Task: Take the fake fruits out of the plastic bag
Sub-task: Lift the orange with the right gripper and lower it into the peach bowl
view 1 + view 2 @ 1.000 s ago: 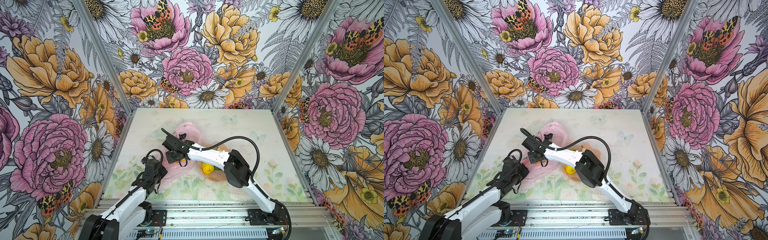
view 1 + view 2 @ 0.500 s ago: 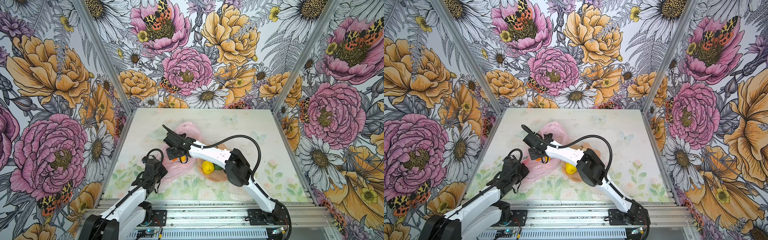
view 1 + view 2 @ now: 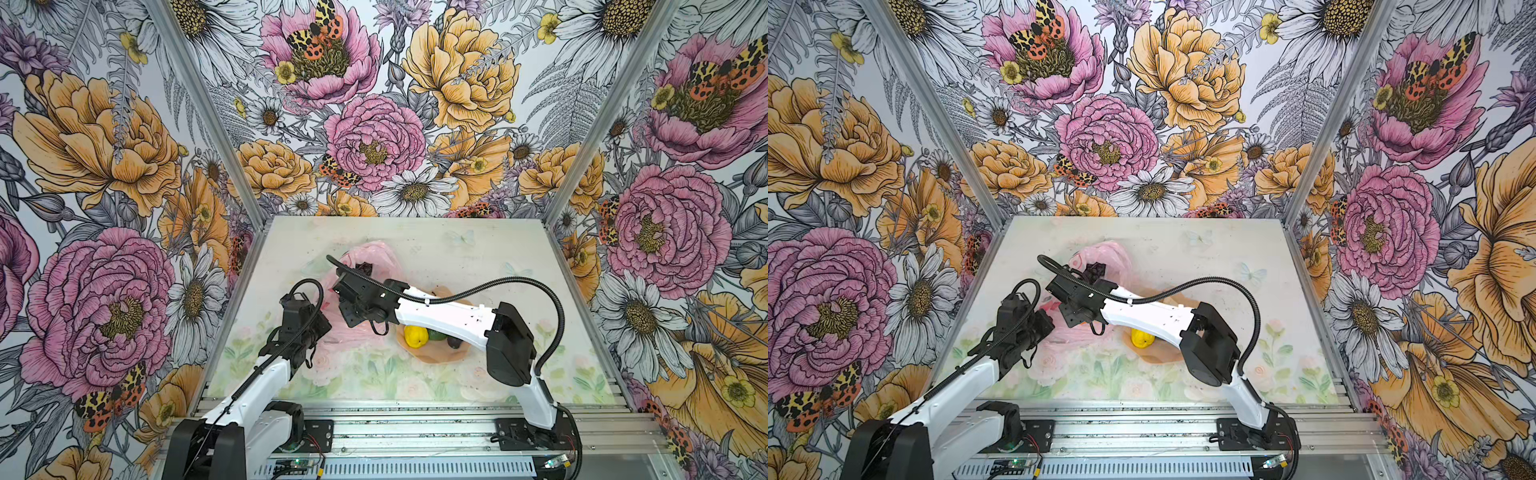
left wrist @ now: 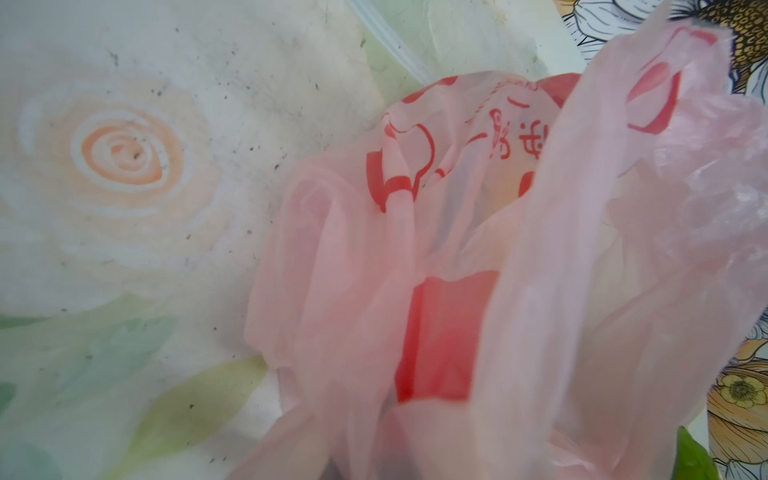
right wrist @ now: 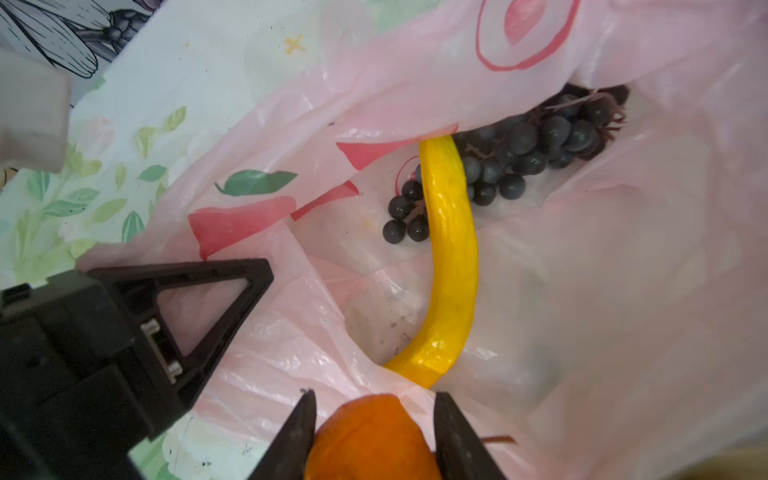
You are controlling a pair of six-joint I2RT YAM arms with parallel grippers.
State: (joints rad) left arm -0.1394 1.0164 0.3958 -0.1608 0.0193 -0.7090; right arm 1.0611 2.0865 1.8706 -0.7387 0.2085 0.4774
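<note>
orange fruit (image 5: 374,436) pinched in right gripper (image 5: 374,419) jaws; left gripper (image 5: 262,270) jaws clamped on plastic bag (image 5: 623,291); banana (image 5: 451,266), grapes (image 5: 532,145) inside; lemon (image 3: 415,336) in dish (image 3: 444,358).

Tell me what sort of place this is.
Probably a robot test cell, not a home: a left arm and a right arm are bolted to an aluminium rail, and flower-printed wall panels box in a small printed tabletop.

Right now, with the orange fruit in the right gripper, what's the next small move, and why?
Probably carry the right gripper to the dish: its jaws grip the orange fruit at the plastic bag's mouth, and the lemon lies in that dish.
</note>
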